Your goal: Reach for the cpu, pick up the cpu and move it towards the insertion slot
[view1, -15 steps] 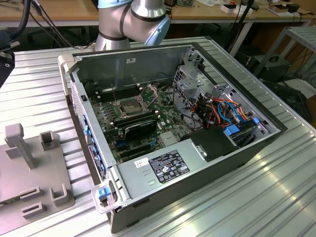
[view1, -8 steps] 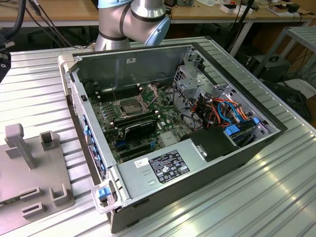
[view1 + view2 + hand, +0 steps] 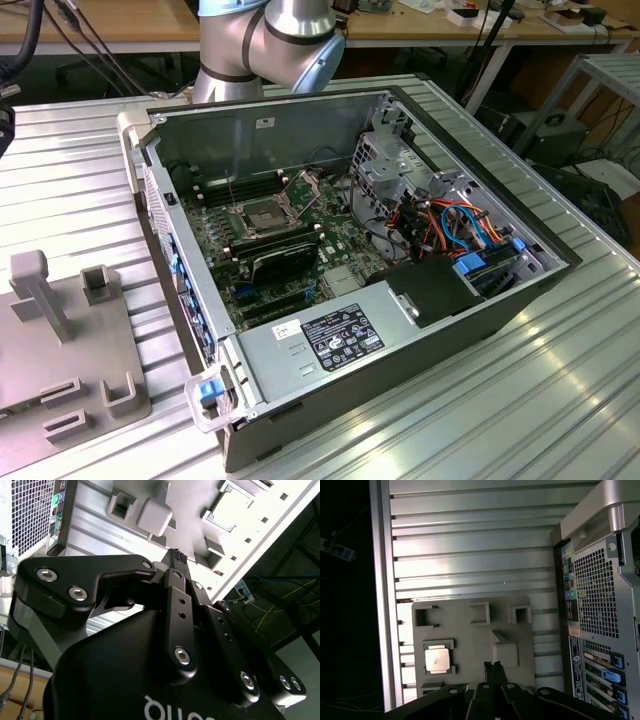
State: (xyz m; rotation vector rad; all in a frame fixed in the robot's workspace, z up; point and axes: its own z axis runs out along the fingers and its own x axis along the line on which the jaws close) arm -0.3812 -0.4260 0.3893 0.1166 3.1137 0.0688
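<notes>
Cpu [image 3: 437, 659] seated in pocket of grey fixture plate [image 3: 465, 642], not yet grasped. Gripper [image 3: 493, 666] held above plate, fingers pressed together, nothing gripped. Insertion slot [image 3: 262, 213], in computer case [image 3: 330, 350] beside plate, not yet approached.

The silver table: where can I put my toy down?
The ribbed table is bare to the exterior view's right of the computer case. More bare table lies above the grey holder plate in that view, beside the case. Crowded: inside the case, and the plate's pockets, one holding the cpu.
</notes>
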